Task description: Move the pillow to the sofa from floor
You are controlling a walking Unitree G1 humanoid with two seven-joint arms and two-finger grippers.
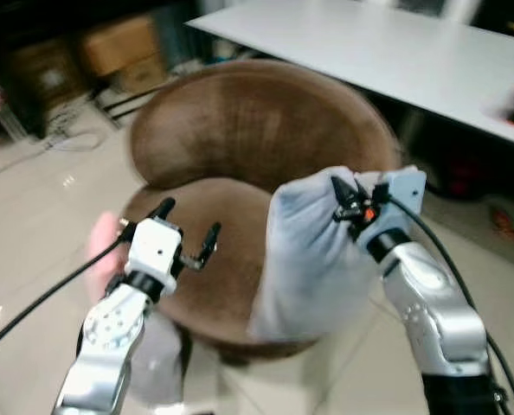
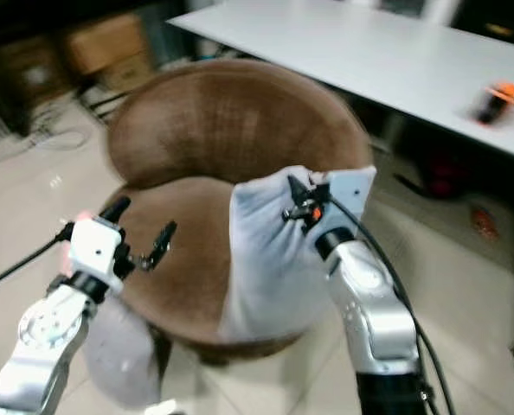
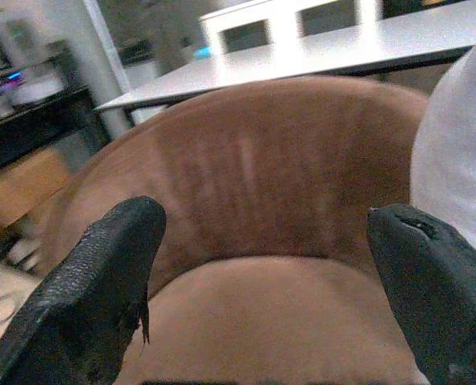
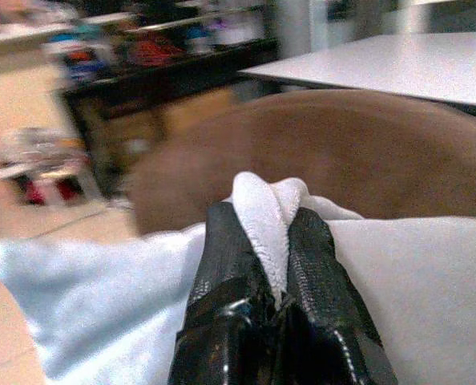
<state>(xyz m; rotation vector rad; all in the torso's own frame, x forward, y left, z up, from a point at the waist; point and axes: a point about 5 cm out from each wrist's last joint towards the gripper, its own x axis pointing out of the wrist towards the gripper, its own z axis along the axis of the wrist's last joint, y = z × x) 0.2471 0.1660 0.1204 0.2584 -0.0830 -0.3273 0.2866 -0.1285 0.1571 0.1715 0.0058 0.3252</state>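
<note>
- Left eye: right gripper [image 1: 348,201] pinches pillow [image 1: 313,259] at its top edge, holding it over the sofa [image 1: 257,130] seat's right side; pillow's lower end hangs by the seat rim. Left gripper [image 1: 188,233] hovers over the seat's left, jaws apart, empty.
- Right eye: same scene; white table [image 2: 369,52] behind sofa.
- Left wrist: both fingers [image 3: 94,281] spread wide, sofa back betw. them, pillow at one edge.
- Right wrist: fingers [image 4: 230,273] clamp a fold of white fabric.
- Handling, judged: pillow looks light, soft, floppy; sags under the pinch. Fabric could slip, so a bunched corner or edge fold is prob. the best hold.
</note>
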